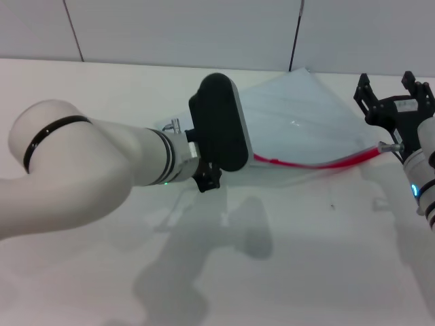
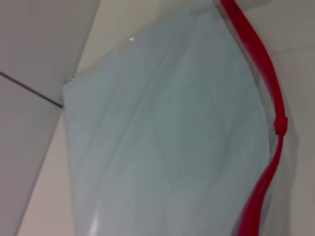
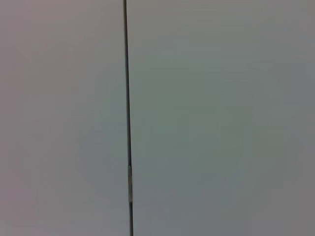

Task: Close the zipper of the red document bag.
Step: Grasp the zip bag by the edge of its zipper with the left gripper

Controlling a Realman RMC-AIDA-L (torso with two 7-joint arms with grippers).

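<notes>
the clear document bag point(image 1: 299, 115) lies on the table point(image 1: 272, 272), upper right of the frame. its zipper point(image 1: 319, 163) looks partly done: the slider point(image 2: 280, 124) sits midway. left pincer's state i cannot tell; right pincer point(image 1: 393, 88) spread, empty.

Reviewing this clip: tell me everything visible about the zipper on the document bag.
The zipper is a thin bright red plastic-looking strip along the near long edge of the clear document bag, bowed rather than straight. A small red slider sits partway along. One end runs behind the left arm's wrist; the other stops beside the right gripper, contact unclear.
</notes>
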